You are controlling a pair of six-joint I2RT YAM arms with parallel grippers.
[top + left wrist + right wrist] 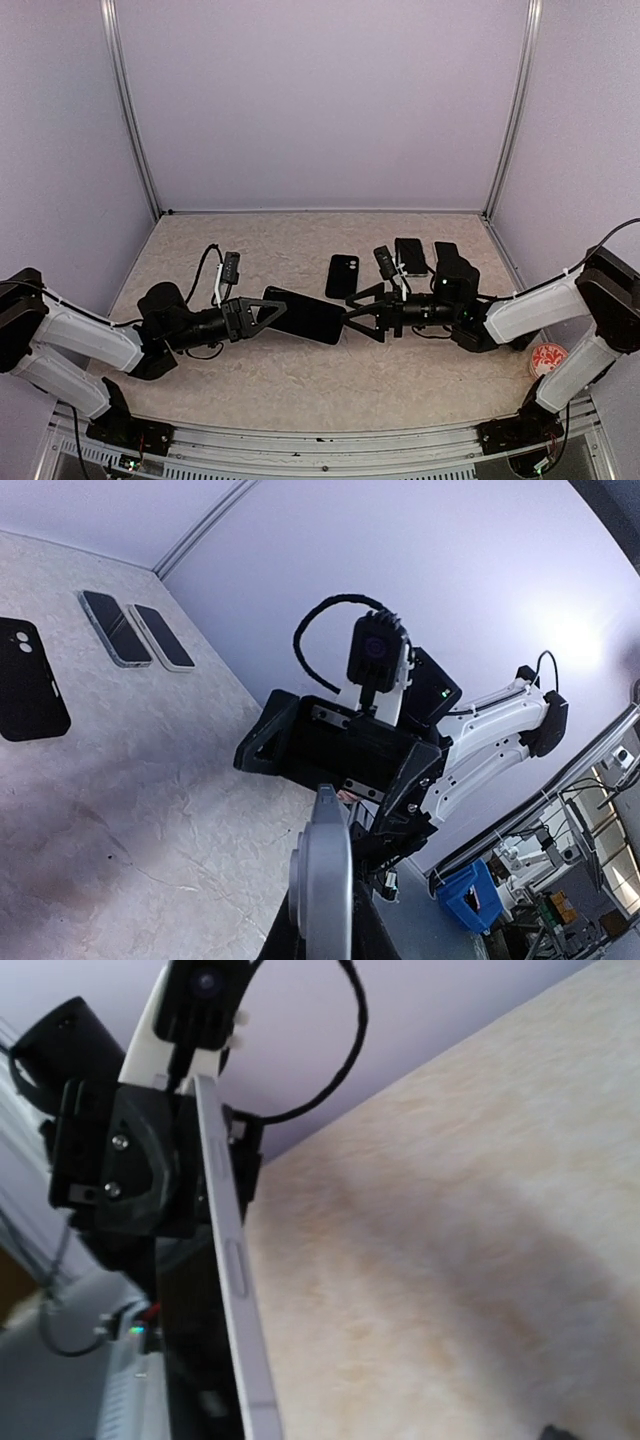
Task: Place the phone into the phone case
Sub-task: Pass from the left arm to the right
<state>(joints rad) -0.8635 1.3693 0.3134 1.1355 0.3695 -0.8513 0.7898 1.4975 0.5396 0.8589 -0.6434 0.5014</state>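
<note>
A phone-sized slab point(305, 318) with a black face hangs above the table between my two grippers. Its rim is pale grey and shows edge-on in the left wrist view point(325, 880) and in the right wrist view point(232, 1270), with side buttons. My left gripper point(265, 311) is shut on its left end, dark fingers on either side of the rim. My right gripper point(349, 312) is open at the right end and also shows in the left wrist view point(340, 755).
A black phone point(342, 275) case lies back-up behind the held slab; it also shows in the left wrist view point(30, 692). Two more phones point(410, 256) point(445, 252) lie side by side at the back right. A red-and-white disc point(548, 358) sits at the right edge. Walls enclose three sides.
</note>
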